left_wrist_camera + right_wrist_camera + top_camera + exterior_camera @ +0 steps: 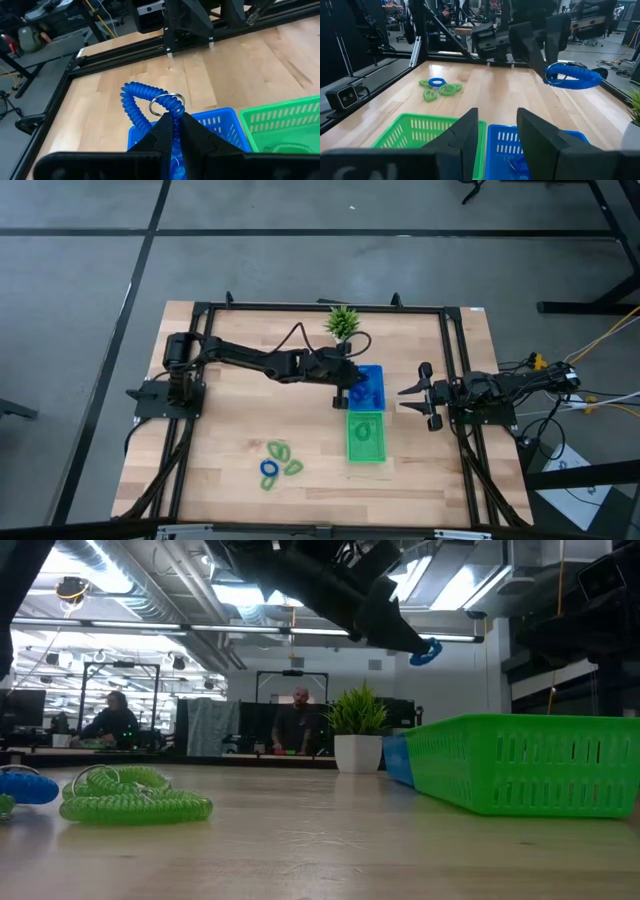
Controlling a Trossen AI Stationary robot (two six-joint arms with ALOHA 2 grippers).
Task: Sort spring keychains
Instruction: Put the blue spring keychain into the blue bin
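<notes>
Your left claw, gripping a blue keychain, hangs directly over the blue tray; right claw waits open at its 3 o'clock.

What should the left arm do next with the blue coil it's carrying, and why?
Probably open and drop it. The left end effector is shut on the blue spring keychain, held above the blue tray, which already holds blue coils. The right end effector waits open beside the trays.

The held spring keychain is bright blue with a silver ring; loose keychains are light green, one blue; blue tray beside green tray; pale wooden table; dark left gripper; green plant, white pot.
</notes>
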